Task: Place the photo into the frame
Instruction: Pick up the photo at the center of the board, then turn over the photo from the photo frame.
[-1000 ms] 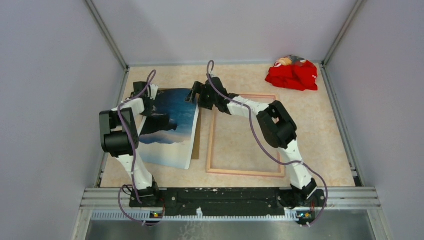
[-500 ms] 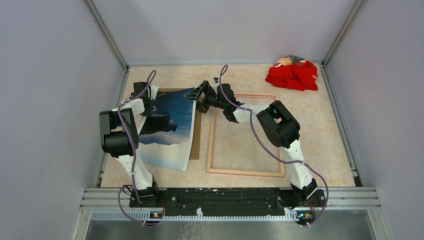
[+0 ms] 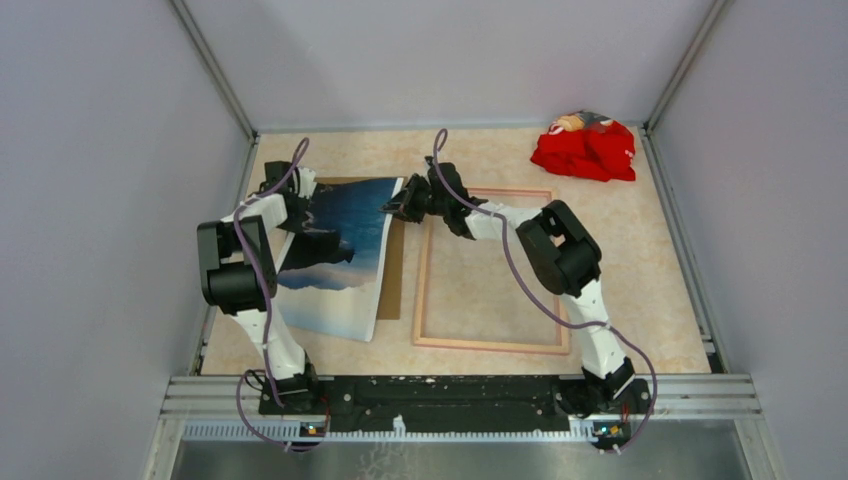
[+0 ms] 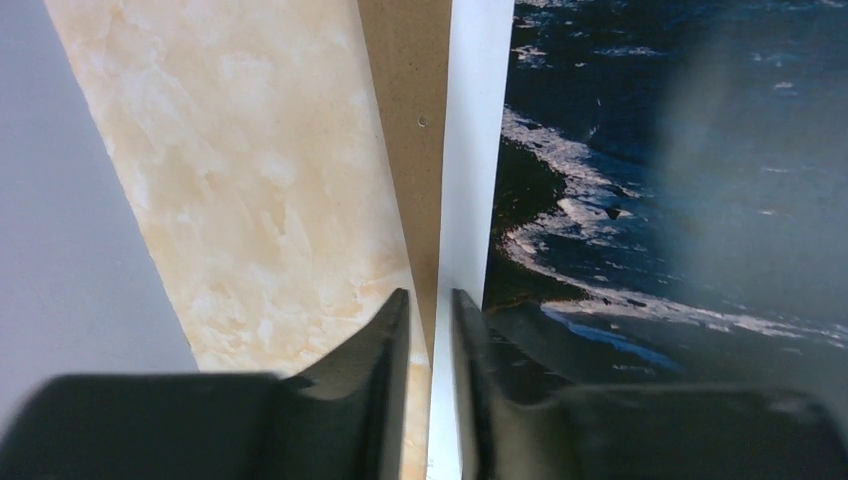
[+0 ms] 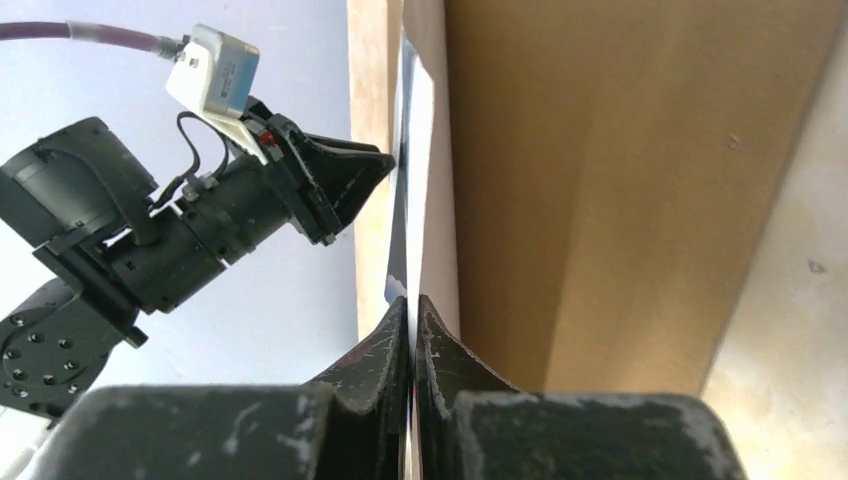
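Right gripper (image 5: 412, 305): pinched shut on the far right corner of the photo (image 3: 350, 215).
Why there: I think it holds that corner so the thin sheet can be lifted and not slide.
Left gripper (image 4: 430, 310): narrow, with one finger on each side of the photo's white far left edge. I cannot tell if it squeezes the photo.
Why two arms: a big, floppy sheet likely needs one hand to steady it while the other grips a corner.
Photo: picture side up and a bit bent. It is left of the frame (image 3: 490, 345), not in it.
Board (image 3: 395, 270): brown and flat, under the photo. A strip shows just beside the frame.
Frame: lies flat on the table (image 3: 640, 260).
Inside the frame: only bare table shows. No photo is in it yet.
Red cloth (image 3: 585, 150): far right corner, well apart.
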